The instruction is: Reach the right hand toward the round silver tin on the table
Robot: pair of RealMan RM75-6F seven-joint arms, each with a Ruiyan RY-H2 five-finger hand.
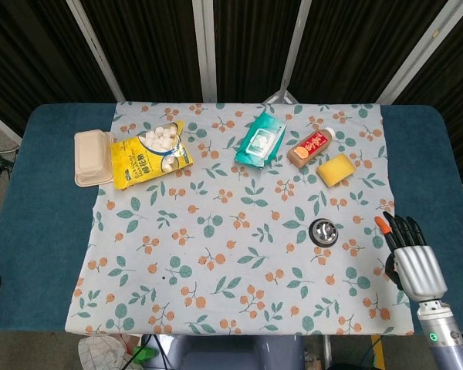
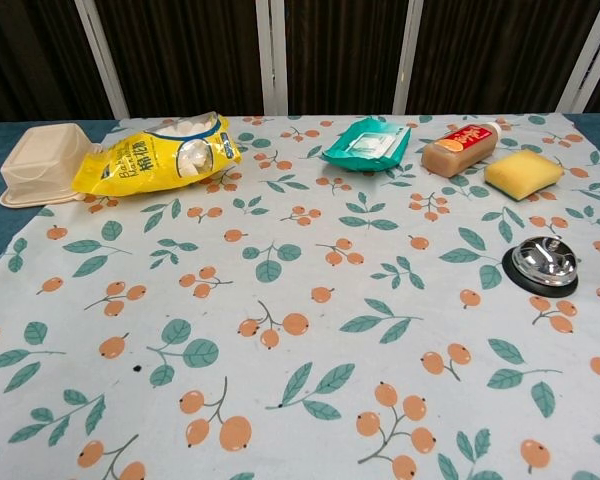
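The round silver tin (image 1: 322,231) on its black base sits on the floral cloth right of centre; the chest view shows the tin (image 2: 543,264) near the right edge. My right hand (image 1: 409,256) hovers at the cloth's right edge, to the right of and a little nearer than the tin, fingers stretched forward and apart, holding nothing. A clear gap separates it from the tin. The chest view does not show this hand. Only a fingertip of my left hand shows, at the head view's left edge.
Along the far side lie a beige lidded box (image 1: 92,157), a yellow snack bag (image 1: 149,156), a teal wipes pack (image 1: 260,139), a brown bottle (image 1: 311,147) and a yellow sponge (image 1: 336,169). The floral cloth (image 1: 216,254) covers the blue table.
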